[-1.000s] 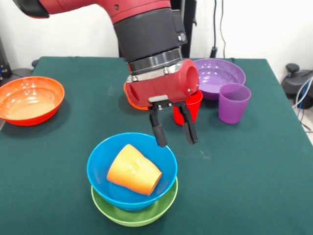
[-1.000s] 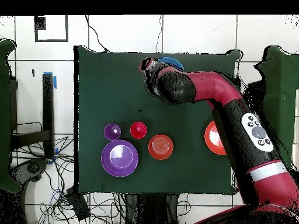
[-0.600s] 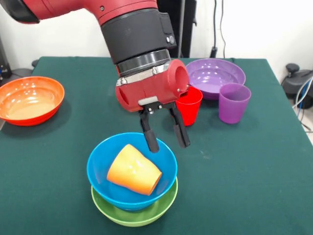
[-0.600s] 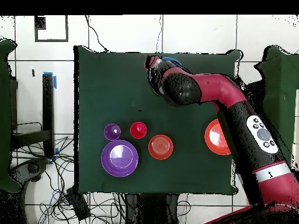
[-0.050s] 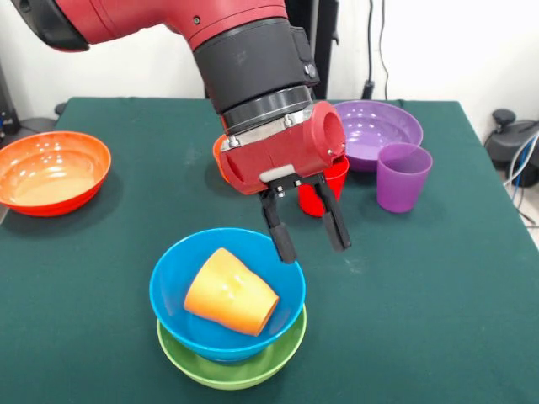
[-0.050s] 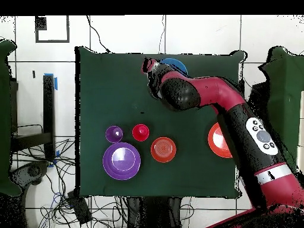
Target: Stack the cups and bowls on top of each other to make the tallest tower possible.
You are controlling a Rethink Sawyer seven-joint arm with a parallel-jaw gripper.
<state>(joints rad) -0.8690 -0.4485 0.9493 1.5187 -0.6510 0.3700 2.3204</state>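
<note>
The tower stands at the table's near edge: a light blue bowl [image 5: 173,273] nested in a lime green bowl [image 5: 227,372], with the orange cup [image 5: 230,292] lying on its side inside. My gripper [image 5: 313,247] hangs open and empty well above the table, to the right of the blue bowl. Behind it stand the red cup [image 5: 333,178] and the purple cup [image 5: 402,175]. In the overhead view the arm [image 6: 190,95] covers most of the blue bowl [image 6: 176,62].
A wide purple bowl [image 5: 370,126] sits at the back right and a wide orange-red bowl [image 5: 50,171] at the left. A small orange bowl [image 6: 163,149] lies near the red cup [image 6: 141,132] and purple cup [image 6: 114,133]. The table edge is close in front of the tower.
The open gripper swung left over the blue bowl half a second ago, then came back right. The cups and bowls have not moved.
</note>
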